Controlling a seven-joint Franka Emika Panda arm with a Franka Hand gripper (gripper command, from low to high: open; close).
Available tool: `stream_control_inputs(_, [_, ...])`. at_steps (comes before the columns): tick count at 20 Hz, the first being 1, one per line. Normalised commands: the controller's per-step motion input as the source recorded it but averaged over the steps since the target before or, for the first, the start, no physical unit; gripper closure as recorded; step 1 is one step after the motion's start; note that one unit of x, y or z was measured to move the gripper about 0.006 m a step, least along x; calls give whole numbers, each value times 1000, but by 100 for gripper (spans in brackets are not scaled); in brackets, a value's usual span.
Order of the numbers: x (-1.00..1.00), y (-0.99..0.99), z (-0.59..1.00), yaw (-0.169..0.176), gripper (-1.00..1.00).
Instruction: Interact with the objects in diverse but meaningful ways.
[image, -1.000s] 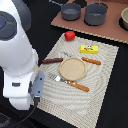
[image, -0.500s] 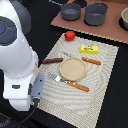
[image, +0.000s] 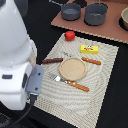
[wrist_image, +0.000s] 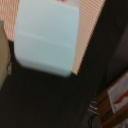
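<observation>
Carton first: a pale blue carton (wrist_image: 47, 37) fills the wrist view close under the camera, lying across the edge of the woven placemat (image: 107, 80), and the arm (image: 17, 60) has just let go of it and is rising away. The gripper itself shows at the arm's lower end in the exterior view, and the jaws stand wide open and hold nothing; in the exterior view the arm's white bulk hides the carton.

Beyond the arm, the tan plate (image: 73, 68) sits mid-mat as the setting's centre. Beside it lie the dark brown sausage-like stick (image: 52, 61), a fork (image: 71, 83) and a knife (image: 91, 61). Past the plate, the yellow rectangular block (image: 89, 49), then the red tomato-like ball (image: 70, 35) on the mat's far corner. Farthest, two grey pots (image: 95, 14) stand on a board, well apart from any reach.
</observation>
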Motion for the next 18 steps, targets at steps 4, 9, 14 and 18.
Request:
stream_control_inputs(4, [0, 806, 239, 72, -100])
stream_control_inputs(9, [1, 834, 9, 95, -100])
stream_control_inputs(14, [82, 605, -241, 72, -100])
stream_control_inputs(18, [144, 296, -489, 44, -100])
